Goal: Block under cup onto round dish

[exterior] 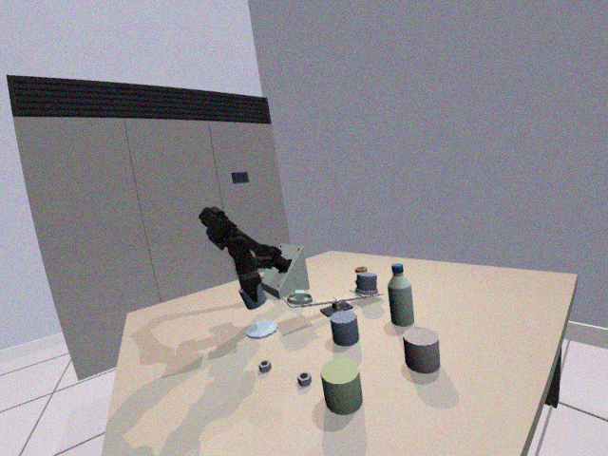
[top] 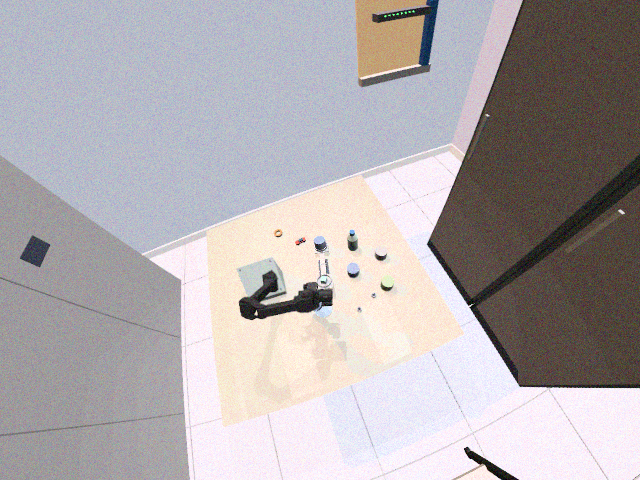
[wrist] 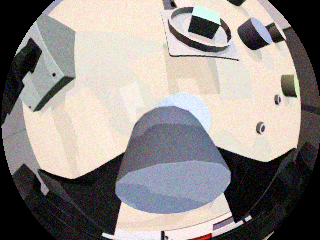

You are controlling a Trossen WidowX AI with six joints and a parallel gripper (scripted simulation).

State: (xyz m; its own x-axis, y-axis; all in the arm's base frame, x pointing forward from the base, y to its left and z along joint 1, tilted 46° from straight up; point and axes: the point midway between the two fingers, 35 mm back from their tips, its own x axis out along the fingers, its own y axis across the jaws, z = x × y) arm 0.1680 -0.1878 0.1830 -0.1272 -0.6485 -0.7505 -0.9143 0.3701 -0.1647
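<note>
My gripper point(top: 324, 297) point(exterior: 252, 292) is shut on a blue-grey cup point(exterior: 251, 301) point(wrist: 172, 187), held tilted in the air. The cup overlaps the pale blue round dish point(top: 324, 312) point(exterior: 261, 330) point(wrist: 201, 112) in the wrist view; whether it is above the dish I cannot tell exactly. The pale green block point(top: 323, 279) point(exterior: 299, 292) point(wrist: 205, 22) sits uncovered inside the ring at the near end of the balance point(top: 322, 267) point(exterior: 319, 302) point(wrist: 175, 49). The other cup point(top: 320, 242) point(exterior: 366, 282) stands upright on the far end. The dish lies bare on the table.
A blue cylinder point(top: 353, 269) point(exterior: 344, 329), green cylinder point(top: 386, 282) point(exterior: 342, 388), brown-grey cylinder point(top: 381, 253) point(exterior: 421, 351) and bottle point(top: 352, 241) point(exterior: 401, 301) stand to the right. Two nuts lie nearer. A grey-green sloped box point(top: 252, 273) point(wrist: 60, 50) is beside the arm. An orange ring and red car lie behind.
</note>
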